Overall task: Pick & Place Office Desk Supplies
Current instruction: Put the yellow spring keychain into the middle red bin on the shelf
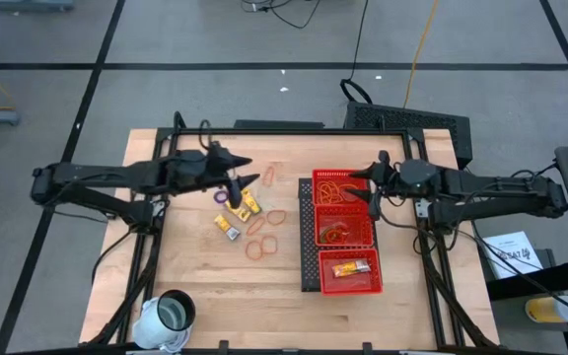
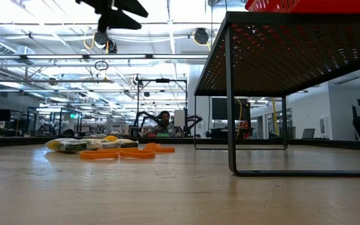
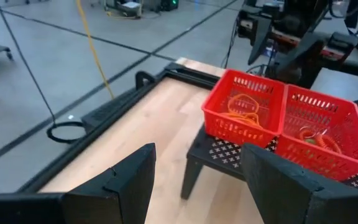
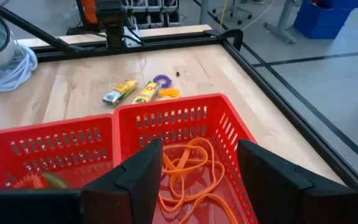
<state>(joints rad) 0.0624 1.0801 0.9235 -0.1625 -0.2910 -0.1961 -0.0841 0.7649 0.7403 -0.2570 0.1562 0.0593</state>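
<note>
**Wooden table and what lies on it**

The light wooden table (image 1: pixel 205 276) carries a black perforated stand (image 1: pixel 310 256) toward its right side. Left of the stand lie orange rubber bands (image 1: pixel 262 247), small yellow packets (image 1: pixel 228 226) and a purple piece (image 1: pixel 221 197), close together. A white cup (image 1: pixel 169 318) stands near the front left corner.

- My left arm (image 1: pixel 116 179) is matte black all over, jointed segments with dark cables alongside.
- My right arm (image 1: pixel 491 187) matches, black and chunky.
- My left gripper (image 3: pixel 197 180) has flat, angular black fingers.
- My right gripper (image 4: pixel 197 177) looks the same.
</note>
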